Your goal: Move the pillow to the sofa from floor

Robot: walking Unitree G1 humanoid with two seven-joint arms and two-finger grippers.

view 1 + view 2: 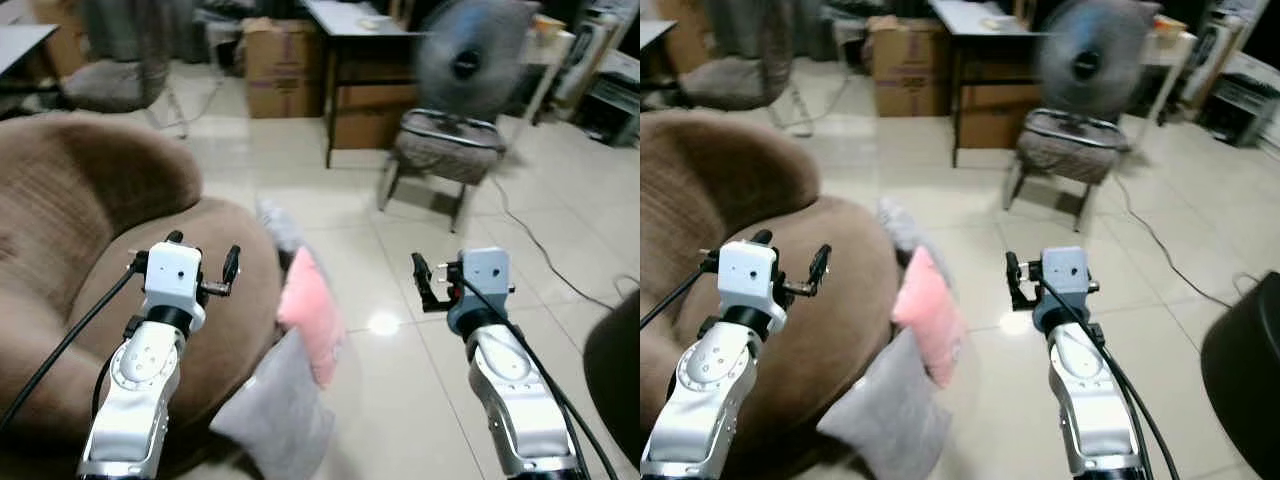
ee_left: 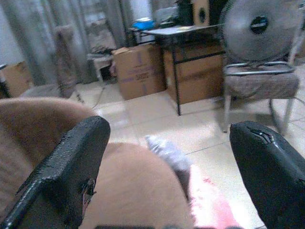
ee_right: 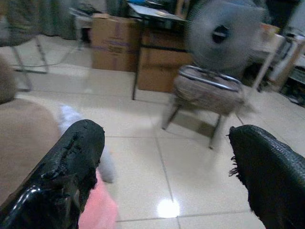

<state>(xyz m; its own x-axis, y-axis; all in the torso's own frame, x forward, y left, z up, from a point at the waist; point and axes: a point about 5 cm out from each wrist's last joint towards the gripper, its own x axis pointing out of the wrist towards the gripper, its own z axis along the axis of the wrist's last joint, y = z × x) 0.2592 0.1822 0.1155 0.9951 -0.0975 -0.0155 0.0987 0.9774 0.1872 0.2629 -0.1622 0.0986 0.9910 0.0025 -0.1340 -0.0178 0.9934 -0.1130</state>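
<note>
- The left gripper (image 1: 203,265) is raised in the air above the brown sofa (image 1: 70,240). Its two black fingers (image 2: 71,171) stand wide apart and hold nothing.
- The right gripper (image 1: 432,281) is also raised, above the tiled floor (image 1: 400,340). Its fingers (image 3: 71,167) are spread apart too, with nothing between them.
- The pink pillow (image 1: 312,312) is not on the sofa seat. It stands tilted on the floor and leans on the rounded front of the sofa, lower than both pairs of fingers and between them, nearer to the left fingers.
- A grey pillow (image 1: 278,408) lies just below the pink one, touching it and also leaning on the sofa front.
- Another pale grey pillow (image 1: 280,225) shows behind the pink pillow, against the sofa edge; its outline is blurred.
- In the left wrist view the pink pillow appears low between the fingers, beside the sofa.
- Well beyond the fingers of both grippers there is a chair (image 1: 442,150) with a standing fan (image 1: 468,55) on it.
- Further behind is a dark bench (image 1: 345,25) with cardboard boxes (image 1: 282,68) next to it and under it.
- A cable (image 1: 545,250) runs over the floor beyond the right fingers.
</note>
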